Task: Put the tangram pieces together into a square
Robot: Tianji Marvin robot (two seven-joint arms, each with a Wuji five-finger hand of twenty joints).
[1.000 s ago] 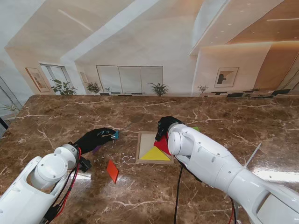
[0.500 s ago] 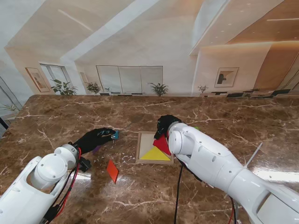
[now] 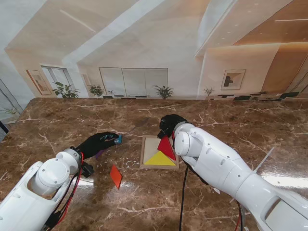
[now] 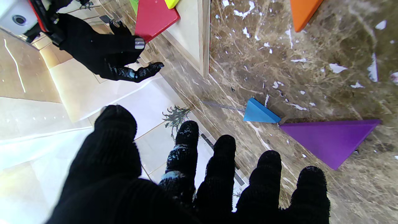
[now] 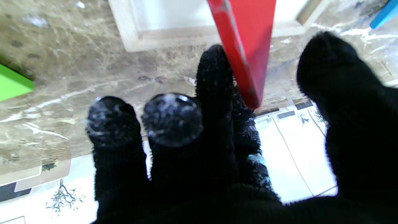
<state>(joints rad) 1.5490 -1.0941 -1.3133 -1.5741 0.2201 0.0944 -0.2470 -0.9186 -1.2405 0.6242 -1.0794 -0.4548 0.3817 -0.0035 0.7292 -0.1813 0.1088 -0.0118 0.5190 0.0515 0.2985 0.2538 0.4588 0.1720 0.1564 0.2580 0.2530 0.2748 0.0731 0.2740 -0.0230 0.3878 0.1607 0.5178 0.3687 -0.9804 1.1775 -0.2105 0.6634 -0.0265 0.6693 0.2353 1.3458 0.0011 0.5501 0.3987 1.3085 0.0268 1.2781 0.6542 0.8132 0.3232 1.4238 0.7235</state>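
From the stand, our right hand sits at the tray's far edge, touching the red triangle; the yellow triangle lies along its near edge. In the left wrist view, our left hand hovers spread by the blue piece and purple triangle. In the right wrist view, fingers touch the red triangle's tip, the thumb apart from it.
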